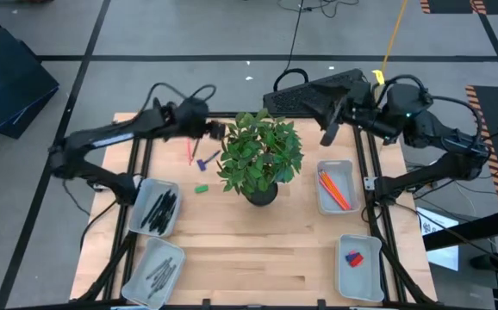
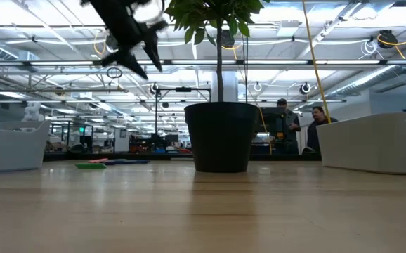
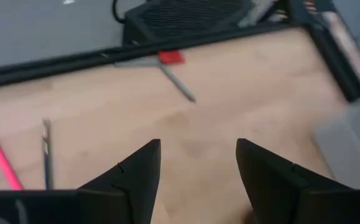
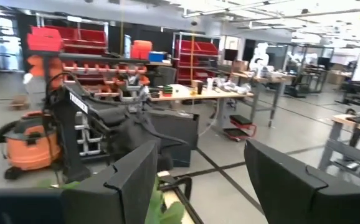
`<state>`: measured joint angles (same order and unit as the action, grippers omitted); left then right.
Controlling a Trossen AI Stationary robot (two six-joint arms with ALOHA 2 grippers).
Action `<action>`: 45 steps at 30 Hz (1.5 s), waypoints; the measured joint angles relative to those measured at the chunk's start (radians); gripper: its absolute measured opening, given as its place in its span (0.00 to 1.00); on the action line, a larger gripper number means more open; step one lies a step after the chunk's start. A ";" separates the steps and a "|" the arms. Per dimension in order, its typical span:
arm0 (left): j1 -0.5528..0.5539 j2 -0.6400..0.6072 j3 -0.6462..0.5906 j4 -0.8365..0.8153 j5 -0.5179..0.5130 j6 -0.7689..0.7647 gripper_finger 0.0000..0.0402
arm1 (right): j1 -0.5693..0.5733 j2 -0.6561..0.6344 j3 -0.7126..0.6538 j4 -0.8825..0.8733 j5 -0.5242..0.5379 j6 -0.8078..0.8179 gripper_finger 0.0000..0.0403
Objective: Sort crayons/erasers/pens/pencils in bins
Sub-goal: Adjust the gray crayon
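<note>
My left gripper [image 1: 217, 131] hangs open above the table's far left, beside the plant, and shows high up in the low view [image 2: 147, 65]. Below it lie a pink-red stick [image 1: 189, 153], a purple-blue piece [image 1: 206, 160] and a green eraser [image 1: 201, 188]. Its wrist view shows its open fingers [image 3: 198, 168] over bare wood, with a red eraser [image 3: 170, 57] and a grey stick [image 3: 181, 86] farther off. My right gripper [image 1: 328, 134] is open and raised over the far right, beyond the bin with orange pencils [image 1: 335, 189]; its wrist view [image 4: 198, 180] looks into the room.
A potted plant [image 1: 262, 159] stands mid-table between the arms. A bin with black pens [image 1: 156, 208] and one with grey sticks [image 1: 156, 271] sit at the left; a bin with a red and a blue eraser [image 1: 358, 261] sits near right. A black keyboard-like object [image 1: 314, 93] lies beyond the far edge.
</note>
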<state>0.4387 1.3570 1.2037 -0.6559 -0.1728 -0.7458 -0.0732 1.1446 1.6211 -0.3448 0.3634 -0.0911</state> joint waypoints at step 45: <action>0.197 1.013 0.779 -0.051 0.399 0.053 0.33 | -0.228 0.048 0.000 -0.057 -0.002 0.249 0.58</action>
<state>0.6359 2.3703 1.9823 -0.7073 0.2262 -0.6933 -0.3016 1.1927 1.6211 -0.4019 0.3614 0.1575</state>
